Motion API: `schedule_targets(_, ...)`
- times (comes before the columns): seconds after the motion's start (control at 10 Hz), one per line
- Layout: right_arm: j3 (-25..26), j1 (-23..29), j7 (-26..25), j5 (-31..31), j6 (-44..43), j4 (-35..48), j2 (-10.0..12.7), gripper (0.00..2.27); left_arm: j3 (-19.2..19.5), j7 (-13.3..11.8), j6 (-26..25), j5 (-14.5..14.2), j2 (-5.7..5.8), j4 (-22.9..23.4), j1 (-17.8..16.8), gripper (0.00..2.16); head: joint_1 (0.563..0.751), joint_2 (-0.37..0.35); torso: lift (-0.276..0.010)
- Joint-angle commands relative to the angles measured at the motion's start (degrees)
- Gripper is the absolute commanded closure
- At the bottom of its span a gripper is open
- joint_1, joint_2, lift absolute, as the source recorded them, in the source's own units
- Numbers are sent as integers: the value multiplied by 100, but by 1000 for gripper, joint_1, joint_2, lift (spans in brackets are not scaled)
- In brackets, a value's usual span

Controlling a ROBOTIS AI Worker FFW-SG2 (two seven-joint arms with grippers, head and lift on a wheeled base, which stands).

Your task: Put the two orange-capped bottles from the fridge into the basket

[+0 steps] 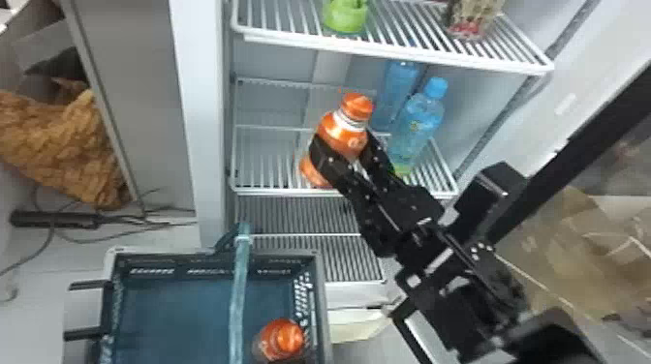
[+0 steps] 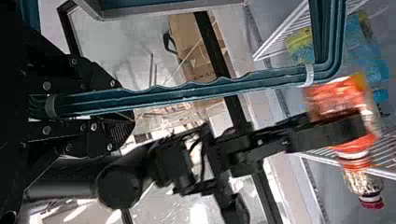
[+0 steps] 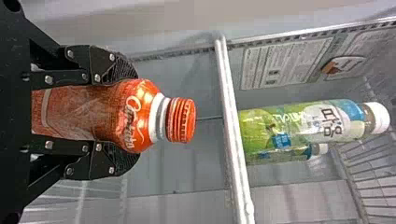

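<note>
My right gripper (image 1: 343, 140) is shut around the middle of an orange-capped bottle (image 1: 357, 107), which leans with its cap up in front of the fridge's middle shelf. In the right wrist view, the right gripper (image 3: 127, 115) has its fingers on both sides of this orange bottle (image 3: 140, 114), the ridged cap beyond them. The other orange-capped bottle (image 1: 289, 337) is in the right part of the dark teal basket (image 1: 317, 290). In the left wrist view, my left gripper (image 2: 123, 111) is shut on the basket's handle (image 2: 187, 91); the right arm holds the orange bottle (image 2: 338, 98) farther off.
Two blue bottles (image 1: 419, 118) stand on the middle shelf (image 1: 290, 192), right of the held bottle. The upper shelf (image 1: 397, 55) carries a green container (image 1: 345, 17) and a patterned bottle (image 1: 472, 22). The raised handle (image 1: 238, 300) crosses over the basket, below the fridge's front.
</note>
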State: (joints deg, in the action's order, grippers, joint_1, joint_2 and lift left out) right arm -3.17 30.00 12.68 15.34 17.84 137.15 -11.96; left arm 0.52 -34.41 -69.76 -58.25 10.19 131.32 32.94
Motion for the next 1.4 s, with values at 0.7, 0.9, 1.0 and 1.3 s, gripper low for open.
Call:
schedule_targets(0.7, 603, 557, 789, 728, 5529, 2295, -17, 881, 5, -22, 43, -2, 9, -5, -18, 1200, 695, -267, -235)
schedule_targets(0.9, 420, 262, 789, 968, 5880, 1958, -122, 881, -18, -22, 43, 9, 27, -5, -46, 1200, 695, -275, -235)
schedule_targets(1.0, 340, 121, 806, 1139, 5824, 1620, -131, 881, -29, -22, 43, 21, 36, -5, -60, 1200, 695, -265, -235)
schedule_targets(1.3, 9, -230, 1026, 1425, 5191, 762, -175, 734, -29, -22, 43, 32, 36, -5, -74, 1200, 695, -190, -235)
